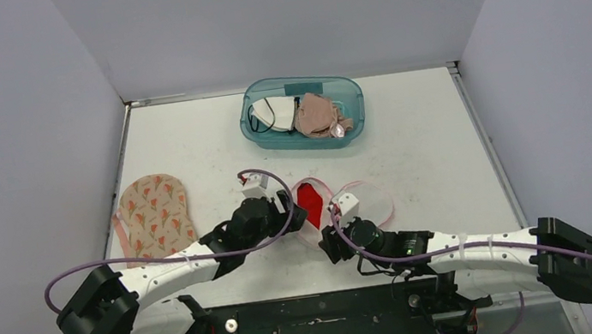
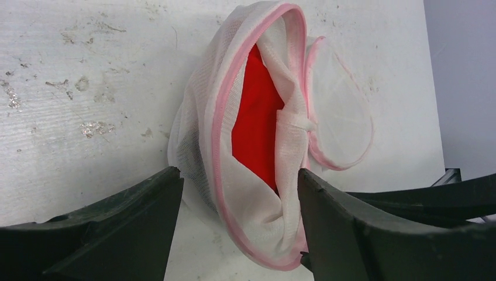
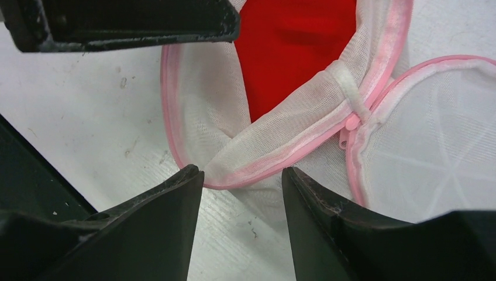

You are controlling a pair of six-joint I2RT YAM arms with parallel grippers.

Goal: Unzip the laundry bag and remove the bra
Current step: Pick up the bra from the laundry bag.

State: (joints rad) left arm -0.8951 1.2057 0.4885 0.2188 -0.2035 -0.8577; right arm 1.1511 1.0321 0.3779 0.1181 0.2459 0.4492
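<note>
Mesh is sitting between both sets of jaws right now. The left jaws are standing fairly wide, straddling the near end of the pink-trimmed laundry bag [image 2: 199, 123], not pinching it yet. The right jaws are standing narrower, also unclamped, with the zipper rim [image 3: 275, 161] just past their tips. The bag is lying mid-tabletop [image 2: 88, 52], already gaping, with the red bra [image 2: 254, 117] showing inside. Unzipping looks done. Next I'd guess one side is pinning mesh while the other is grabbing only red fabric.

Laundry bag [image 2: 202, 129] mouth open; mesh flap [image 2: 283, 70] partly bars bra [image 2: 254, 117].
</note>
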